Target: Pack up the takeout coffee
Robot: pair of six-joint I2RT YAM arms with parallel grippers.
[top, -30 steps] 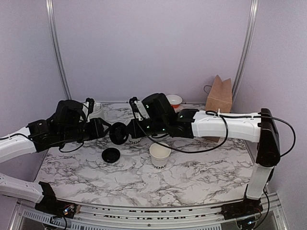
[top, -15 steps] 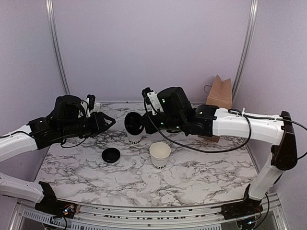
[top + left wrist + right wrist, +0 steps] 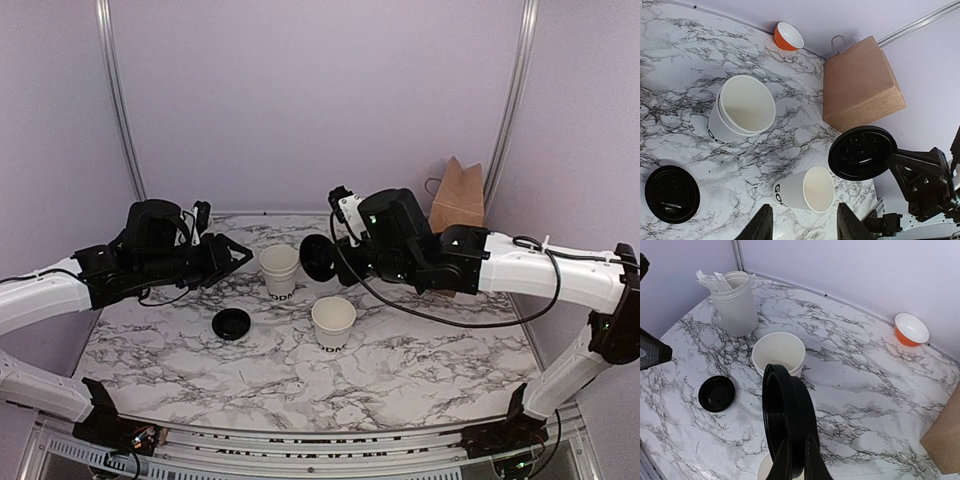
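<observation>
The single white paper cup point(image 3: 333, 322) stands upright and empty mid-table, with dark lettering low on its side; it also shows in the left wrist view point(image 3: 805, 189) and at the bottom edge of the right wrist view point(image 3: 766, 469). My right gripper point(image 3: 327, 254) is shut on a black round lid point(image 3: 315, 258), held on edge in the air above and behind the cup, between the cup and the stack; the right wrist view shows the lid point(image 3: 785, 415) pinched at its rim. My left gripper point(image 3: 238, 256) is open and empty, left of the stack.
A stack of nested white cups point(image 3: 279, 270) stands behind the single cup. A second black lid point(image 3: 231, 324) lies flat at the left. A brown paper bag point(image 3: 458, 200) stands at back right. An orange bowl point(image 3: 910, 329) and a white holder with packets point(image 3: 735, 302) are at the back.
My right gripper has carried the black lid to the right, from beside the left gripper past the stack of cups. The left gripper has stayed about where it was, open.
</observation>
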